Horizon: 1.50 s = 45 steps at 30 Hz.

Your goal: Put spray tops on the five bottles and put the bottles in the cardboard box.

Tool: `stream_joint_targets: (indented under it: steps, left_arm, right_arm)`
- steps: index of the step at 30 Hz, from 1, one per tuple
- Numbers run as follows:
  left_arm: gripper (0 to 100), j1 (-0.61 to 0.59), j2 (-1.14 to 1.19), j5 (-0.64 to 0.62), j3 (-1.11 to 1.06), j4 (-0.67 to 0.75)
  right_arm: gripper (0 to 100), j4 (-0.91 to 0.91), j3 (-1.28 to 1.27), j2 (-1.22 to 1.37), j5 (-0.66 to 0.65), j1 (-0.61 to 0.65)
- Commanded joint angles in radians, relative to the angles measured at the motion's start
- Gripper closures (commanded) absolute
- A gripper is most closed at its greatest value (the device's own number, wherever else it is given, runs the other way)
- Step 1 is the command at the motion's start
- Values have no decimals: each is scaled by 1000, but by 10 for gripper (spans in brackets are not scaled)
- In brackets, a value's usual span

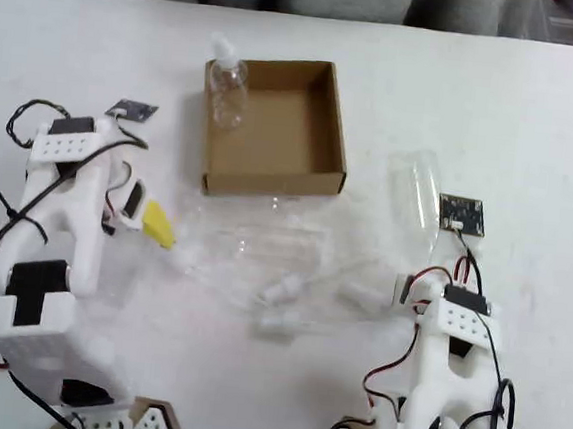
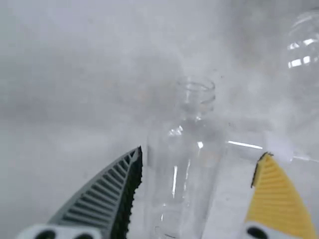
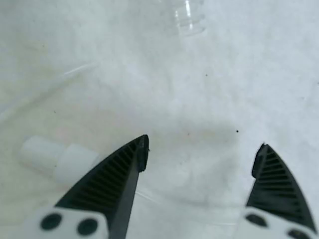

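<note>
Presently the left gripper (image 2: 202, 153) gapes either side of a clear, uncapped plastic bottle (image 2: 184, 164) standing on the white table (image 1: 478, 91). The right gripper (image 3: 203, 142), also spread, hangs beside a white spray top (image 3: 57, 159).

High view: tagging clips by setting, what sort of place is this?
Likely a robotics test bench: left arm and right arm at a white table, a circuit board, a cardboard box, clear bottles.

Parted fingers (image 3: 115, 188) beside spray top (image 3: 57, 158)
</note>
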State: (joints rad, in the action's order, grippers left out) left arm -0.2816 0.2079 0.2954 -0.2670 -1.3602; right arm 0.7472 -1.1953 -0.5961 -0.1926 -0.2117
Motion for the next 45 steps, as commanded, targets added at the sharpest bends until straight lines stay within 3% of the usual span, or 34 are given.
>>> stream_joint_targets:
  steps: [1,8,11,32,39,45]
  left_arm:
    - [653,-10,-5,-21,40,3]
    - [653,-19,-5,-40,37,0]
    - [653,-65,-5,-87,44,6]
    - [653,-259,-8,-86,109,-2]
    - [653,-220,-13,-80,110,-44]
    - [653,-110,-16,-123,112,-97]
  right_arm:
    - [698,-18,8,-16,-12,7]
    - [698,-18,8,-16,-12,7]
    - [698,-18,8,-16,-12,7]
    - [698,-18,8,-16,-12,7]
    - [698,-18,8,-16,-12,7]
    - [698,-18,8,-16,-12,7]
